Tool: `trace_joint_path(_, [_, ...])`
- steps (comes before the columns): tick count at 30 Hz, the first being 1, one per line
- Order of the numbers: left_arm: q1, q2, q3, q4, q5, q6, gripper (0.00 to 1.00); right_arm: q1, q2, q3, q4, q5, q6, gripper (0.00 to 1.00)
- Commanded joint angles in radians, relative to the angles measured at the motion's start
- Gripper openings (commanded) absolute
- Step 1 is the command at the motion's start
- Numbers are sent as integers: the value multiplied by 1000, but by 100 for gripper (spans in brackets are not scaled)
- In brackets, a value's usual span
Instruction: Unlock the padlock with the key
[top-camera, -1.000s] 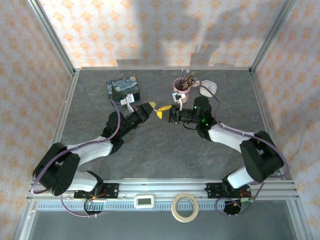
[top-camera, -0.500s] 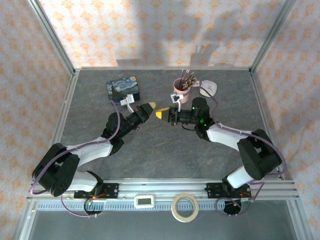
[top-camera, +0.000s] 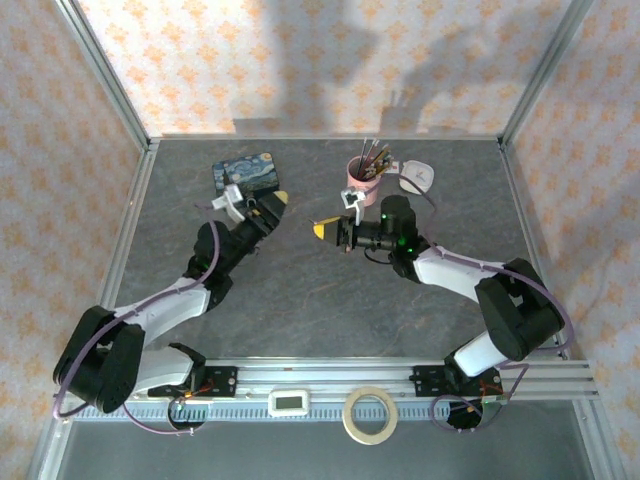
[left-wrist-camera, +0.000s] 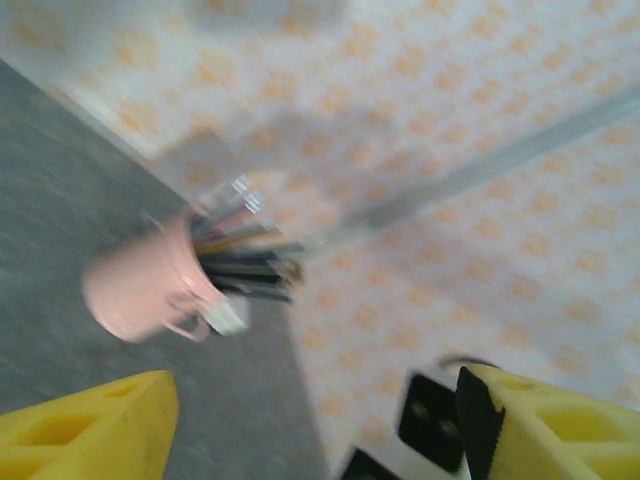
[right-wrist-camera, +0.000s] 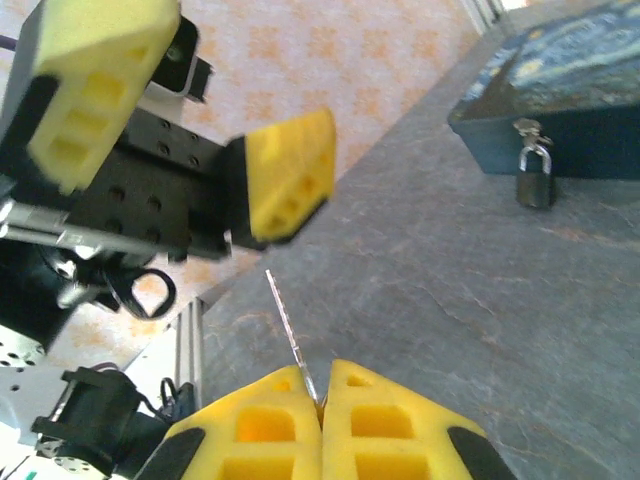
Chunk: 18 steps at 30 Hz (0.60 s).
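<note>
The tiny dark padlock (right-wrist-camera: 535, 172) with its silvery shackle hangs at the front wall of the blue starry tin (right-wrist-camera: 560, 95), seen in the right wrist view. My right gripper (right-wrist-camera: 322, 400) is shut on the key (right-wrist-camera: 290, 330), whose thin silvery blade sticks out ahead of the fingertips, above the grey table. From above, the right gripper (top-camera: 322, 230) hovers mid-table. My left gripper (top-camera: 270, 203) is open beside the tin (top-camera: 248, 174), holding nothing. Its yellow fingers (right-wrist-camera: 285, 175) stand apart in the right wrist view. The left wrist view is blurred, with the left gripper (left-wrist-camera: 315, 430) wide open.
A pink cup (top-camera: 360, 182) of pens and pencils stands at the back, right of centre, also in the left wrist view (left-wrist-camera: 150, 285). A white object (top-camera: 418, 178) lies next to it. A tape roll (top-camera: 370, 413) and a small white device (top-camera: 290, 402) sit on the near rail.
My left gripper has pulled back from the right gripper's tip and swung left toward the blue tin. The right gripper has stayed put and has closed on the key.
</note>
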Motion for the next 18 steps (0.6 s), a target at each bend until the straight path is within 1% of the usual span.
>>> trace_joint_path(1, [78,21,-28,-117,-33,144,70,-5,-16,36,-65,73,-25,0])
trace_joint_path(3, [129,77,-26,-136,-18,180,68,-5,-10,46,-102,105,-24,0])
trace_joint_path(6, [184,167,9,-202,-26,231,68,-5,-4,54,-144,129,-31,0])
trace_joint_path(11, [199,321,149,-374,-125,368,71,-5,-11,51,-180,175,-48,0])
trace_joint_path(15, [226,454,270,-465,-130,399,70,-5,-18,49,-198,188,-60,0])
trace_joint_path(18, [239,530,334,-490,-139,414,67,-4,-27,43,-203,197,-71,0])
